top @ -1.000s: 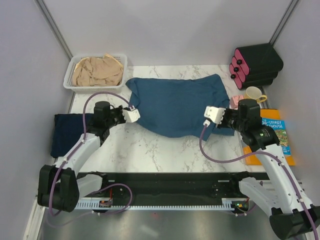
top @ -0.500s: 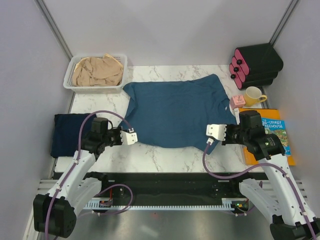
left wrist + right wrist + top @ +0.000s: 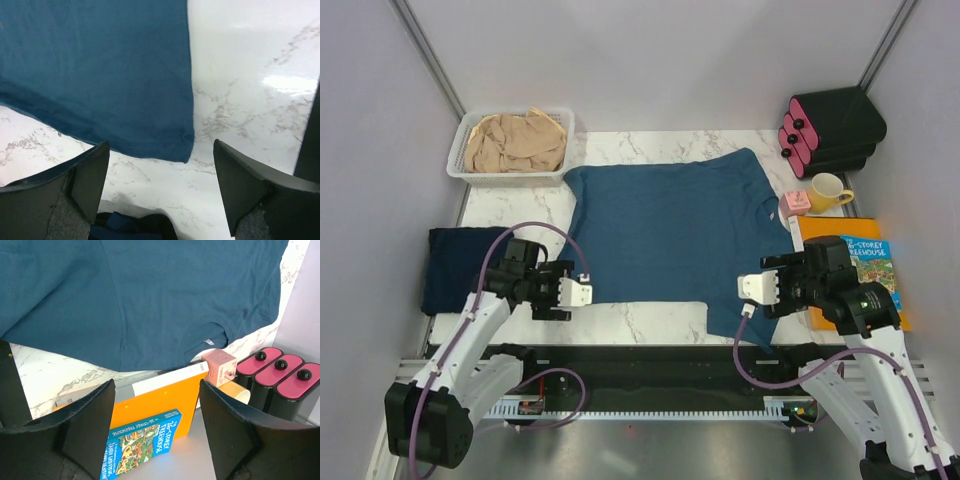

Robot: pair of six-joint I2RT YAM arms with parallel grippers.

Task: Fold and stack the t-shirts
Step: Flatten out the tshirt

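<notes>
The teal shirt (image 3: 670,225) is spread flat at the centre, the navy shirt (image 3: 450,265) at 9 o'clock, the beige shirt (image 3: 515,143) in the basket (image 3: 505,176) at 11 o'clock. The left claw (image 3: 582,292) and the right claw (image 3: 750,287) are held wide open, empty. A crooked fold may be caused by the corner hanging off the table edge at 5 o'clock

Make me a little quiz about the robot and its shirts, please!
1. True or false: the beige t-shirt is lying in the white basket.
2. Which shirt is spread flat on the table? A) the teal-blue t-shirt B) a red one C) a striped one
3. Fill the gap: the left gripper and the right gripper are both ____, holding nothing.

Key: 1 true; 2 A; 3 open.
</notes>
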